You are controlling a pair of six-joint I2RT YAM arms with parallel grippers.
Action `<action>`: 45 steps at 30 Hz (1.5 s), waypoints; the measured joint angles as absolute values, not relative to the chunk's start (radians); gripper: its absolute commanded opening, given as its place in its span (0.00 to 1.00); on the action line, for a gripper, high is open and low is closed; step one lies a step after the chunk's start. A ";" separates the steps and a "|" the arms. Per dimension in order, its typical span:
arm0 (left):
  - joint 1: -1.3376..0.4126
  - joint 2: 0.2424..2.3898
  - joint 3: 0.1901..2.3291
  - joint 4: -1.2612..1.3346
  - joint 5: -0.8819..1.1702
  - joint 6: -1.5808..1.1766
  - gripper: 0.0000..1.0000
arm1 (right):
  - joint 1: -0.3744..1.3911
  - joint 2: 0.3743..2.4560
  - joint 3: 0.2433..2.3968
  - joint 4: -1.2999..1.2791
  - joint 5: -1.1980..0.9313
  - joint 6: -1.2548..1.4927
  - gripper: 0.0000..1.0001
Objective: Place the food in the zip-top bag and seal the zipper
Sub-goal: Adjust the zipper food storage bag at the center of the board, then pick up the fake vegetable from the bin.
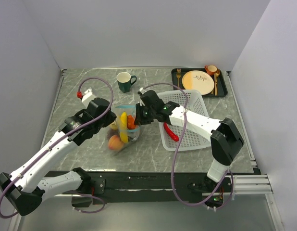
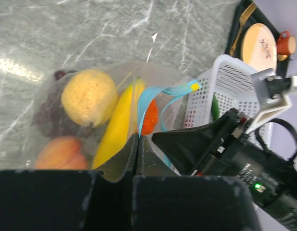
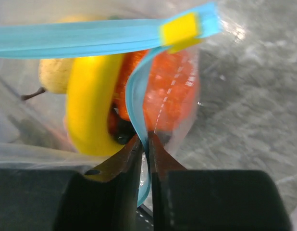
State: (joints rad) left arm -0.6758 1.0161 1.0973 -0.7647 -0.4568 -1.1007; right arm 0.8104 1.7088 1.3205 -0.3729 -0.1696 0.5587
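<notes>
Bag (image 1: 122,130), top view: it lies on the counter (image 1: 153,150) between the two arms, just left of the white basket (image 1: 191,139). The banana (image 1: 123,124) and peach (image 1: 115,142) are already inside.
Red chili (image 1: 170,132), top view: it lies in the basket, outside the bag, so we judge the filling unfinished.
Left hand (image 1: 111,126), top view: it sits at the bag's left side. We cannot tell its opening from here.
Right hand (image 1: 139,117), top view: it sits at the bag's right side, by the mouth.
Load, left wrist view: the pear (image 2: 89,103), grape bunch (image 2: 46,116) and orange (image 2: 149,117) show through the film beside the banana and peach. We judge the bag bulky, saggy and ready to roll.
Left hand, left wrist view: its fingers (image 2: 124,159) are pressed together, with the bag's clear edge pinched between them.
Zipper (image 3: 91,36), right wrist view: the two teal lips gape apart below a yellow tab (image 3: 178,29), so the mouth is unsealed.
Right hand, right wrist view: it is closed down on one teal lip, with almost no gap left.
Handling: we judge the film thin, limp and slick. The zipper is the only stiff part, so we would hold there, near its ends, and pull gently so the load does not spill.
</notes>
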 measured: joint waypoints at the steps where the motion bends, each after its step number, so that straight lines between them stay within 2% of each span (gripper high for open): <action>1: -0.676 1.016 1.098 -0.752 -0.454 -1.097 0.01 | 0.810 1.708 1.320 -0.382 -0.156 0.561 0.34; 2: -0.676 1.017 1.098 -0.744 -0.448 -1.095 0.01 | 0.809 1.708 1.319 -0.385 -0.137 0.560 0.35; 6: -0.676 1.026 1.102 -0.717 -0.429 -1.085 0.01 | 0.799 1.658 1.291 -0.390 -0.073 0.547 0.53; 10: -0.676 1.048 1.117 -0.695 -0.403 -1.068 0.01 | 0.757 1.556 1.251 -0.406 -0.023 0.516 0.58; 17: -0.676 1.065 1.119 -0.677 -0.366 -1.059 0.01 | 0.591 1.357 1.127 -0.406 0.051 0.472 0.60; 20: -0.676 1.065 1.119 -0.670 -0.356 -1.059 0.01 | 0.514 1.343 1.070 -0.418 0.062 0.458 0.68; 29: -0.676 1.093 1.128 -0.653 -0.333 -1.057 0.01 | 0.345 1.549 1.056 -0.429 0.042 0.415 0.69; 36: -0.676 1.095 1.129 -0.654 -0.329 -1.050 0.01 | 0.309 1.708 1.128 -0.418 0.017 0.375 0.69; 43: -0.676 1.105 1.130 -0.650 -0.326 -1.048 0.01 | 0.303 1.782 1.172 -0.405 0.010 0.336 0.69; 45: -0.676 1.110 1.130 -0.648 -0.323 -1.048 0.01 | 0.301 1.789 1.176 -0.403 0.007 0.329 0.65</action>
